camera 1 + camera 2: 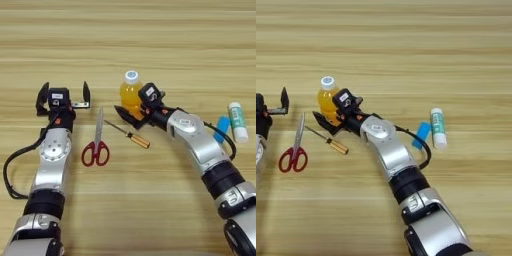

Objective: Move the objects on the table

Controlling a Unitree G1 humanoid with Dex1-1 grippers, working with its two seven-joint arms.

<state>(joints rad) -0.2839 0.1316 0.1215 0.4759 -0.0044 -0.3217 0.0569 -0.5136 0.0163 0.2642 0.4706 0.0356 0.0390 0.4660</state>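
— Nearest the camera: both arms rising from the bottom edge. What is the left one doing?

— Left gripper (65,95) sits over the table (150,45) on the left side, fingers (86,93) spread wide, nothing between them. Just right of it lie the scissors (96,145), red handles toward the camera, blades pointing away. Blade tip is close to the right-hand finger; they do not touch.

— And the right arm?

— It reaches in from the lower right toward the middle. Right gripper (131,112) is at the juice bottle (130,92), which stands upright, white cap on top. One black finger (124,114) shows at the bottle's foot on the camera side; the gripper's body is against the bottle's right side. The other finger is hidden, so whether the jaws are pinching the bottle I cannot tell.

— Other items?

— Screwdriver (129,133) lies slantwise between the scissors and the right arm, amber handle toward the lower right, thin shaft running up-left toward the scissors' blades. Blue eraser (221,128) lies right of the forearm, partly behind a black cable. Glue stick (238,121) lies just right of the eraser, white cap toward the camera.
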